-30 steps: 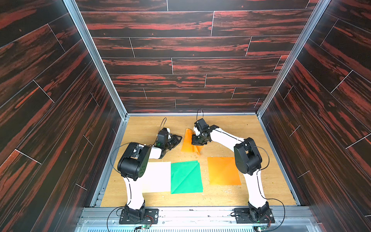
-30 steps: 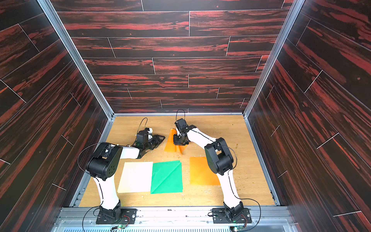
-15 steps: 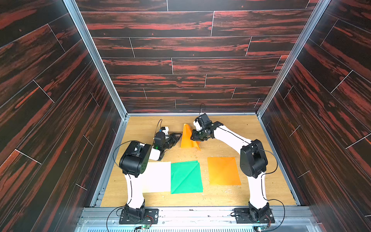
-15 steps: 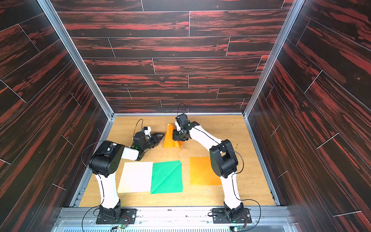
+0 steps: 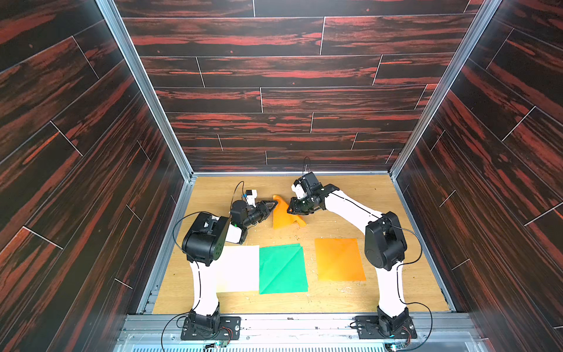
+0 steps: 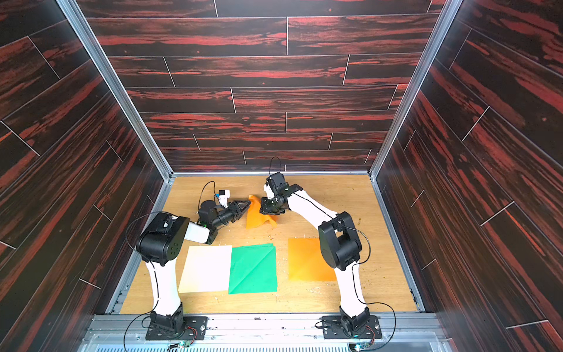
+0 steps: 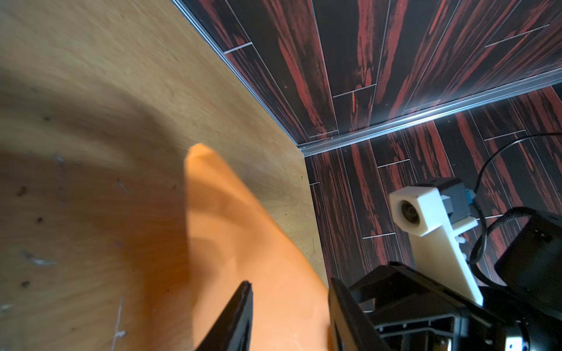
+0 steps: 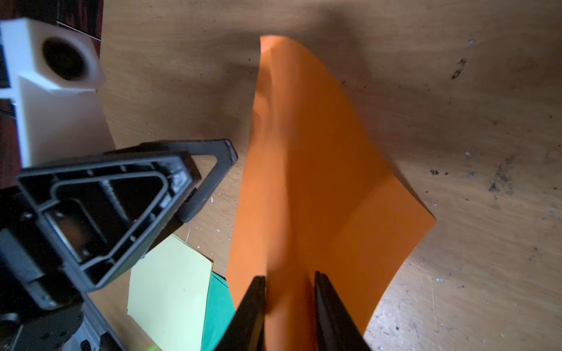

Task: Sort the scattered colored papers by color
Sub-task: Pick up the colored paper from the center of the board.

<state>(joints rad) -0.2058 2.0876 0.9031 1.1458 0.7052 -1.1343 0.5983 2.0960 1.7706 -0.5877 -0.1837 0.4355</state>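
So your tan wooden tabletop (image 5: 350, 195) took up the whole floor of the cell, and three papers lay flat in a row along its near half. The cream-white sheet (image 5: 240, 268) was by your left arm. The green sheet (image 5: 281, 268) was right against it, their edges touching, with a diagonal crease across it. The flat orange sheet (image 5: 338, 259) sat apart from the green one, beside your right arm.

Further back, about mid-table, the raised orange sheet (image 5: 281, 216) stood up off the wood, curled, with one corner pointing up and its lower edge down on the table.

Your right gripper (image 5: 291, 208) had hold of that sheet from its own side. In the right wrist view the paper ran straight between the two black fingers (image 8: 258, 304), with the jaws narrowed onto a fold and a small gap at the tips.

Your left gripper (image 5: 272, 204) pointed at the sheet's upper corner from the other side. Its jaws stood apart, and the tip sat just beside the paper's edge without touching it, holding nothing.
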